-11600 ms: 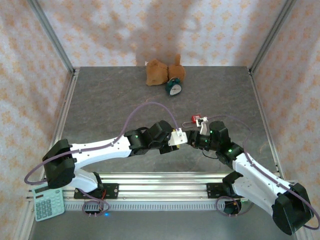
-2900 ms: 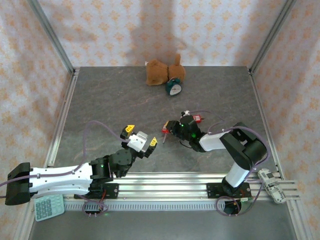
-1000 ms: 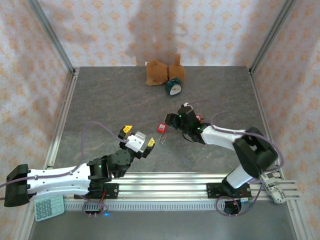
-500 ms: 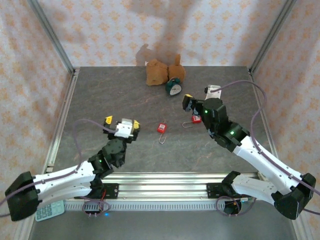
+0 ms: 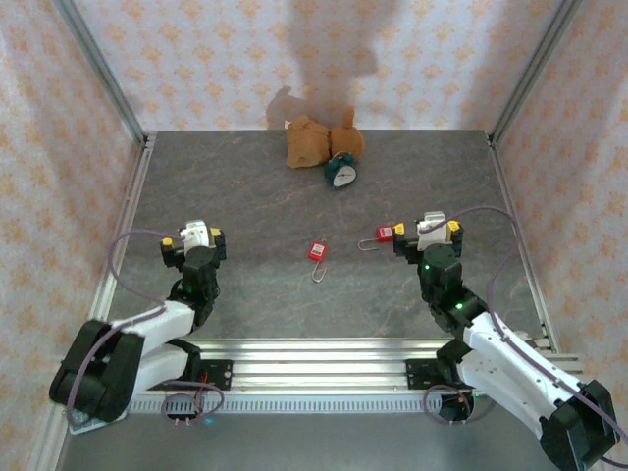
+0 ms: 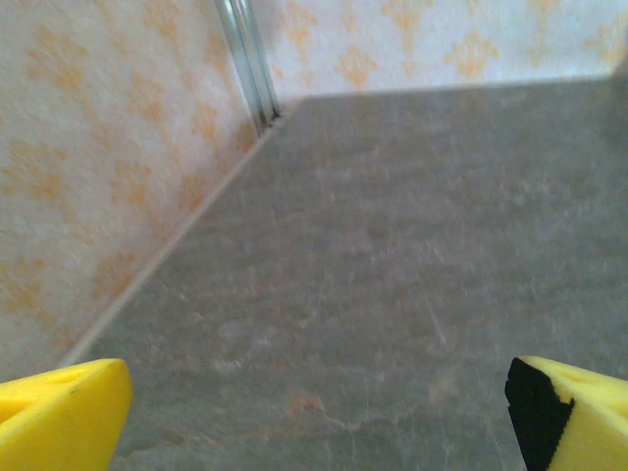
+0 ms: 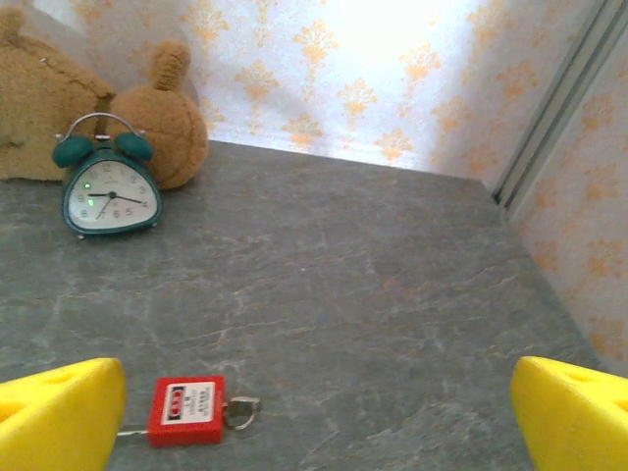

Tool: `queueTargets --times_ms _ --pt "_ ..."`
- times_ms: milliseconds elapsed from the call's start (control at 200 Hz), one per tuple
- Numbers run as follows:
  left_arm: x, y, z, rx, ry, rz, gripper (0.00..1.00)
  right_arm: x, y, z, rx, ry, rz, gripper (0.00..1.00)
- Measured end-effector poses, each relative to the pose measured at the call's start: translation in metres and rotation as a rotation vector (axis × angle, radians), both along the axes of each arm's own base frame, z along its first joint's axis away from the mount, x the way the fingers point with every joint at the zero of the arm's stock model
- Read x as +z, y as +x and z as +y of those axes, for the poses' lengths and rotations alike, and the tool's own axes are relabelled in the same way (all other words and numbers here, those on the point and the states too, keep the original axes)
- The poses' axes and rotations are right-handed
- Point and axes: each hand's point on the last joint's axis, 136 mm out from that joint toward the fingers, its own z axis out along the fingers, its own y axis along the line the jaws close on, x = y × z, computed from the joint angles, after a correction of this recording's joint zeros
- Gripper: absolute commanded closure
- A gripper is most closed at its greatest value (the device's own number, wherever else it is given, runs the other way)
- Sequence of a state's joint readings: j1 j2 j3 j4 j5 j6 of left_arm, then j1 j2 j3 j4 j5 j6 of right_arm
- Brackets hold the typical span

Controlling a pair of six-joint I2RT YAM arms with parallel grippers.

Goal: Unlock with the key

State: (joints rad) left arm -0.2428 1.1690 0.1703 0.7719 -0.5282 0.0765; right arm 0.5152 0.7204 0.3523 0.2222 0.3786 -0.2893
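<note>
Padlock (image 7: 186,410) let go, lying just ahead of wide-apart right pincer (image 7: 314,417), other red piece (image 5: 317,251) mid-frame; left pincer (image 6: 319,412) apart too, both arms pulled back, task likely done

Bright, even light, glare on the back wall (image 7: 383,34), left-wrist view soft.

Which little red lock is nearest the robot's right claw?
The small red padlock lying just beside the right gripper; the other red padlock lies farther left, mid-table.
</note>
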Motion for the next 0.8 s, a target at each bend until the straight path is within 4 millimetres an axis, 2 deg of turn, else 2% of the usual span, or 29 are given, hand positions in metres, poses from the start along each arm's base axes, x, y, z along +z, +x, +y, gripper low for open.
queueTargets --times_ms 125,285,385,496,666,801 --pt "-0.011 0.012 -0.007 -0.035 0.004 0.014 0.00 -0.010 0.001 -0.012 -0.036 -0.014 -0.029 0.01" --pt "-0.011 0.038 -0.018 -0.077 0.026 -0.026 0.00 -0.053 -0.002 -0.037 -0.126 -0.011 -0.001 0.01" --pt "-0.022 0.035 -0.015 -0.074 0.033 -0.017 0.00 -0.069 0.001 -0.057 -0.190 0.016 0.022 0.01" --pt "-0.015 0.036 -0.007 -0.054 0.023 -0.050 0.00 -0.077 0.011 -0.073 -0.245 0.061 0.021 0.01" --pt "-0.008 0.050 0.011 -0.015 -0.030 -0.076 0.00 -0.105 0.027 -0.078 -0.258 0.085 0.087 0.00" --pt "-0.002 0.068 0.015 -0.011 -0.073 -0.068 0.00 -0.108 0.046 -0.074 -0.246 0.117 0.080 0.01"
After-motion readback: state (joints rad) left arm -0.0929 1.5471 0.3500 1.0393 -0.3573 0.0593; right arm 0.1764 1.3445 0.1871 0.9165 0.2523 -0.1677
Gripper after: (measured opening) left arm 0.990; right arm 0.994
